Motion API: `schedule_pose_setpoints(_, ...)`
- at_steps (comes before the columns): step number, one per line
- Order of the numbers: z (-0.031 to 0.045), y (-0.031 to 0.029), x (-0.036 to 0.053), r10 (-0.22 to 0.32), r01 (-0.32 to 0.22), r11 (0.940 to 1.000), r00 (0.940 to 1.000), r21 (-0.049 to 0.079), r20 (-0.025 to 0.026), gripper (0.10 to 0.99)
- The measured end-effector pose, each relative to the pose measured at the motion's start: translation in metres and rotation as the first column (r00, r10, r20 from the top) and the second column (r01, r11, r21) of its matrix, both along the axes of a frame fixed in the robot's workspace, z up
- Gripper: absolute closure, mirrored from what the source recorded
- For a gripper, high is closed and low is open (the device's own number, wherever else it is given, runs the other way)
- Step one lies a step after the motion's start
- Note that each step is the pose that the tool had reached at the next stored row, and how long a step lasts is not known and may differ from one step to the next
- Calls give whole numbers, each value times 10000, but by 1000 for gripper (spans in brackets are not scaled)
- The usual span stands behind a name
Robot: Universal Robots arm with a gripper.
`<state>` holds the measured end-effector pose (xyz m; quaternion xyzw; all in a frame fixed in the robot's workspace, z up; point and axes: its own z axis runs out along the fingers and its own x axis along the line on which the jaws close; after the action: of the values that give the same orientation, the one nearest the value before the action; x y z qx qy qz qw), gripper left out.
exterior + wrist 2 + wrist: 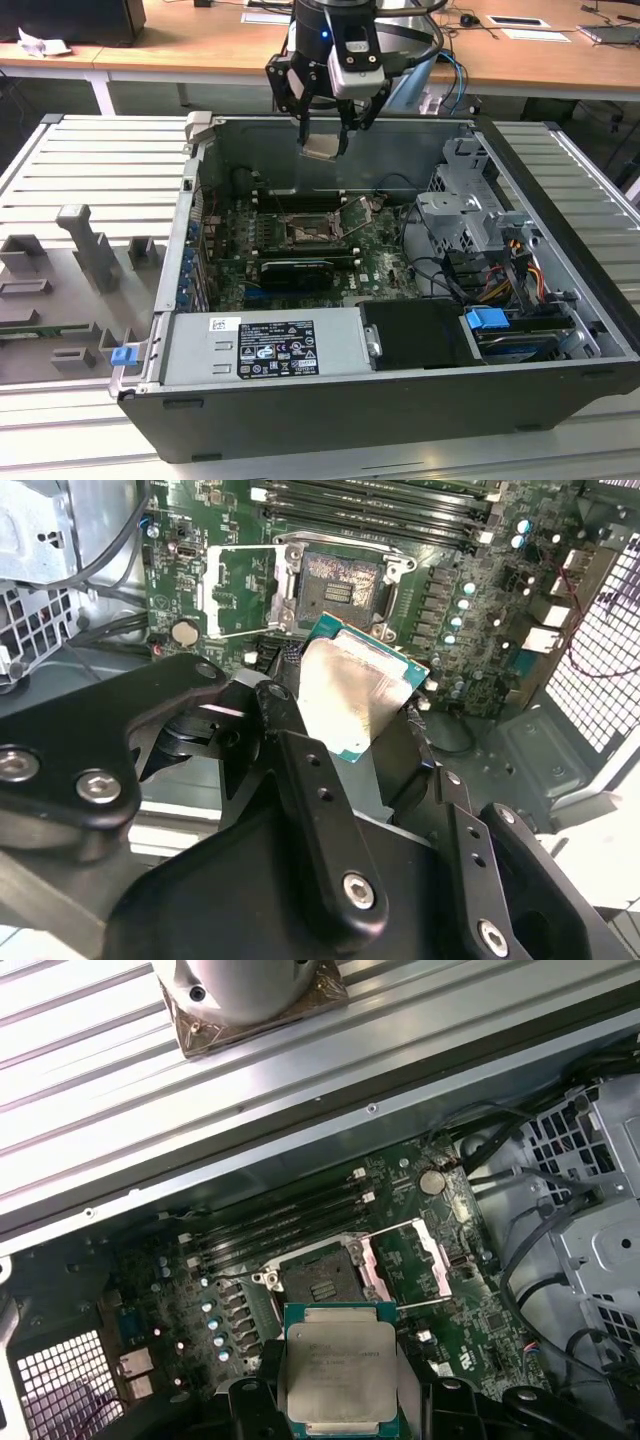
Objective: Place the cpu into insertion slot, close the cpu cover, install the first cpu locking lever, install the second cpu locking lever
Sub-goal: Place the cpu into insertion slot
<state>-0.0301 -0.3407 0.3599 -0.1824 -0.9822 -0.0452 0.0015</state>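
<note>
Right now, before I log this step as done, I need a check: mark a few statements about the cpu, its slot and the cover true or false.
1. The gripper is shut on the cpu. True.
2. The cpu sits in the insertion slot. False: it is held above the empty slot.
3. The cpu cover is closed. False: it is swung open beside the slot.
4. The computer case lies open. True.

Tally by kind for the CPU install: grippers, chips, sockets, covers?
gripper: 1
cpu, held in the gripper above the board: 1
insertion slot, uncovered and empty: 1
cpu cover, swung open beside the slot: 1
Total: 4
</note>
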Motion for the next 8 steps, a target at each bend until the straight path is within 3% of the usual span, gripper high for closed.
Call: schedule_pose_setpoints(8,-5,0,0,-341,341,9994,9994,0,0,557)
